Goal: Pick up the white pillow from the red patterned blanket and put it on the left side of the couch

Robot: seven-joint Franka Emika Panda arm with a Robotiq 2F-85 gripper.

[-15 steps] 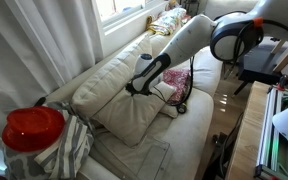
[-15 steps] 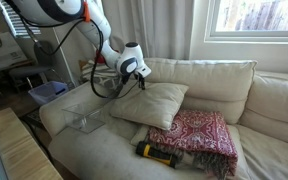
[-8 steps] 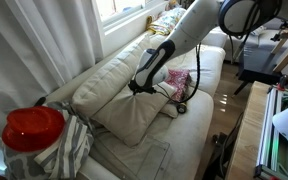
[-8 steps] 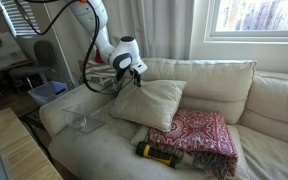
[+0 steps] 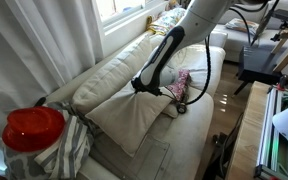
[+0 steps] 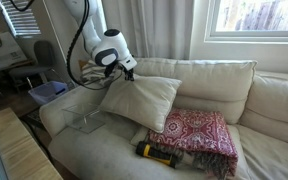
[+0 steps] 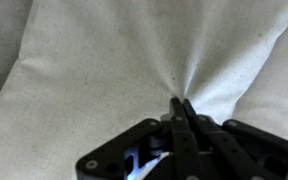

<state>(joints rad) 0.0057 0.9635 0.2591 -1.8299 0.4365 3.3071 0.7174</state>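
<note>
Cream-white square fabric throw pillow: it hung tilted from its upper edge, with its lower edge down on the seat and its body leaning toward the back cushions.
Black two-fingered claw: it was closed on a small pinch of the pillow's cloth. In the wrist view the claw had its fingers pressed together, and creases fanned out from that spot across the pillow.
Red-pink patterned folded blanket: it lay flat on the seat, just beside the pillow's lower corner. I could not tell whether the two touched.
Large cream-white fabric couch: its plump, wrinkled cushions carried everything, and the armrest end past the pillow looked to me like the target side.
Clear plastic box: it sat on the seat near that armrest, close to where I meant to put the pillow.
Yellow-and-black tool: it lay at the front of the seat below the blanket, out of my path.
Step in hand: I judged it to be the carry, with the pillow gripped and mostly off the blanket but not yet placed.
Doing it well: I wanted more height first, so the trailing corner cleared the seat and could not catch the blanket.
Grip risk: only a fold of soft cloth was held, so I judged that slow, smooth travel would suit and a quick swing might pull it free.
Set-down: I planned to lower the pillow short of the box, let it settle flat on the cushion, and only then release.
</note>
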